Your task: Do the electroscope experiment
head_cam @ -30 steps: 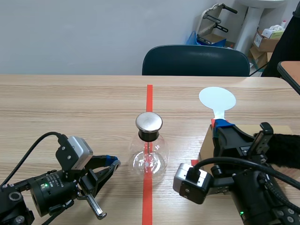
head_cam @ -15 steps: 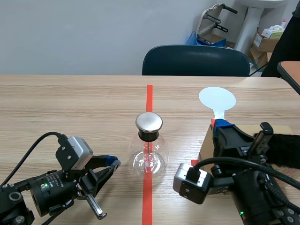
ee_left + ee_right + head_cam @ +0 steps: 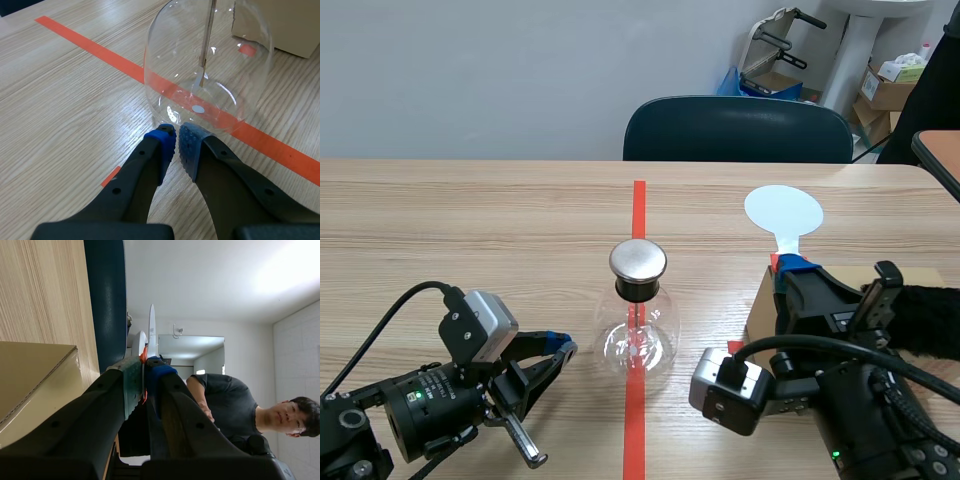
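The electroscope, a clear glass flask (image 3: 638,342) with a round metal cap (image 3: 638,261) and a thin rod inside, stands on the red tape line at mid-table. My left gripper (image 3: 561,349) lies low on the table just left of it, shut on nothing. In the left wrist view its blue pads (image 3: 163,144) nearly touch the flask (image 3: 210,65) base. My right gripper (image 3: 790,265) is shut on the stem of a white round paddle (image 3: 783,211), held flat right of the flask. The right wrist view shows the paddle (image 3: 151,329) edge-on between the right gripper (image 3: 144,371) fingers.
A cardboard box (image 3: 758,305) sits under the right gripper, with a black furry cloth (image 3: 932,320) at the table's right edge. A dark chair (image 3: 738,130) stands behind the far edge. A person (image 3: 250,407) appears in the right wrist view's background.
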You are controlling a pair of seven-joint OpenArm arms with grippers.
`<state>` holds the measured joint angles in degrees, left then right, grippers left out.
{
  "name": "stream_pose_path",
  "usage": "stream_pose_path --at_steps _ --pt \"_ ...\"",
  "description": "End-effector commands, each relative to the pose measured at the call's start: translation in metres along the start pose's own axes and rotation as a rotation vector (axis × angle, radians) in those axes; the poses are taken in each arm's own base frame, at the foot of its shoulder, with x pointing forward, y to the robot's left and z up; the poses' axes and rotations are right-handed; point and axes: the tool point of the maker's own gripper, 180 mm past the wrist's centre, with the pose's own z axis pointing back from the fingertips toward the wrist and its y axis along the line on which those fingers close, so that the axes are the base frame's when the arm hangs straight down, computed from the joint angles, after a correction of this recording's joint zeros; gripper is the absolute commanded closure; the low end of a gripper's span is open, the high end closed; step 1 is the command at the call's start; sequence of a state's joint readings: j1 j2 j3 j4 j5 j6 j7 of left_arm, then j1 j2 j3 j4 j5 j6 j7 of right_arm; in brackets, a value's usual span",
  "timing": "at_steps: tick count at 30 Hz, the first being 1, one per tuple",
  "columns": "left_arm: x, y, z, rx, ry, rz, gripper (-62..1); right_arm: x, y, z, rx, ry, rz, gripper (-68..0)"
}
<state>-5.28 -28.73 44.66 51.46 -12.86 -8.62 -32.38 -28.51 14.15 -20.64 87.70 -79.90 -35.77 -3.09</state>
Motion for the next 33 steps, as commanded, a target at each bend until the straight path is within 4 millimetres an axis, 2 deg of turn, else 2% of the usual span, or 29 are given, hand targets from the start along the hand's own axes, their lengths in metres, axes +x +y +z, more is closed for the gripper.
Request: stream_pose_path --at_steps 1,25,33 --pt "0.010 0.001 -0.003 0.001 -0.036 0.001 -7.0 -0.003 -0.006 0.000 -0.019 0.003 0.001 -1.8" --pt "0.010 0.001 -0.003 0.001 -0.036 0.001 -7.0 -0.002 -0.006 0.000 -0.019 0.001 0.001 -1.8" --pt "0.010 0.001 -0.003 0.001 -0.036 0.001 -7.0 0.017 -0.005 0.001 -0.019 -0.110 0.002 -1.8"
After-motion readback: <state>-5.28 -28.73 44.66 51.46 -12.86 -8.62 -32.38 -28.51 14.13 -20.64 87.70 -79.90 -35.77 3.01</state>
